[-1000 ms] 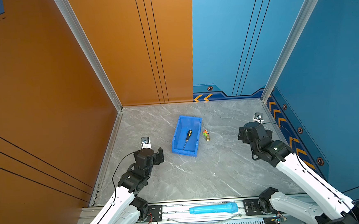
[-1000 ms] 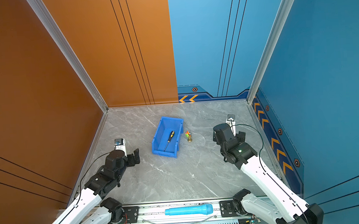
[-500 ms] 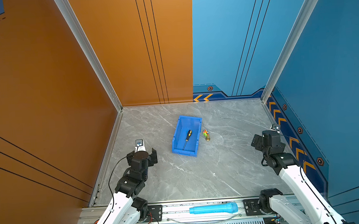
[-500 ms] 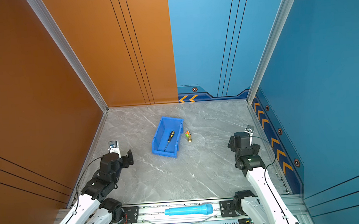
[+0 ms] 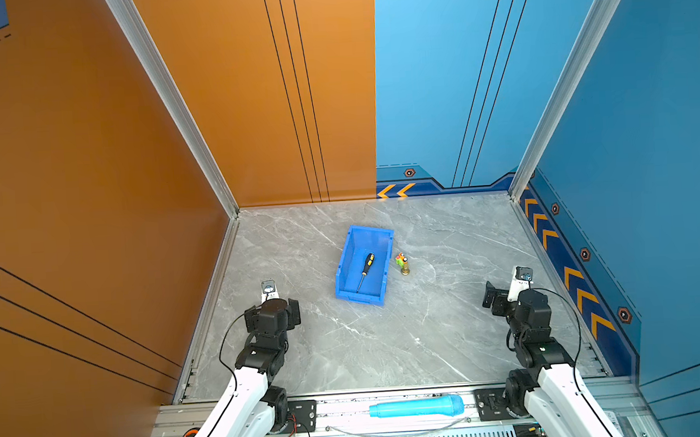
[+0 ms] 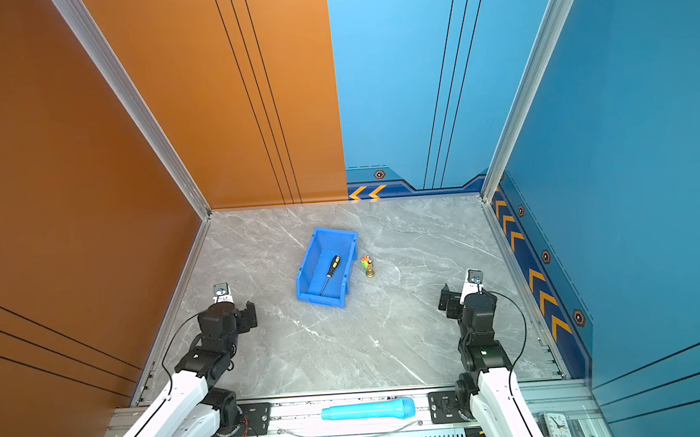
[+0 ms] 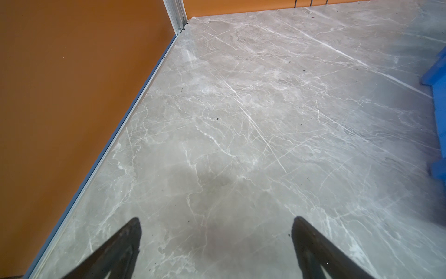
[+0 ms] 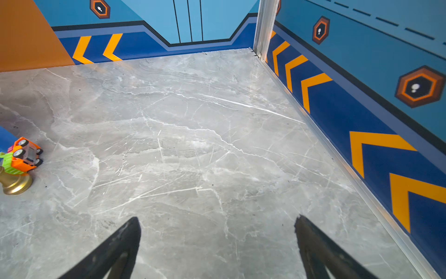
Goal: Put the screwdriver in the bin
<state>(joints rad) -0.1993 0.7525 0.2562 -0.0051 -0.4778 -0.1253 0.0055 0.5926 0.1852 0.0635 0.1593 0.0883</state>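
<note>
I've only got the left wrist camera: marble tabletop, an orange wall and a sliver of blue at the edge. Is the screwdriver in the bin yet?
Observer: Yes. In both top views the screwdriver lies flat inside the bin.
Operator: What is the right gripper doing?
Observer: The right gripper is open and empty, well clear of the bin.
Operator: Anything else near the bin?
Observer: A small toy truck and a brass bell sit just right of it in a top view.
</note>
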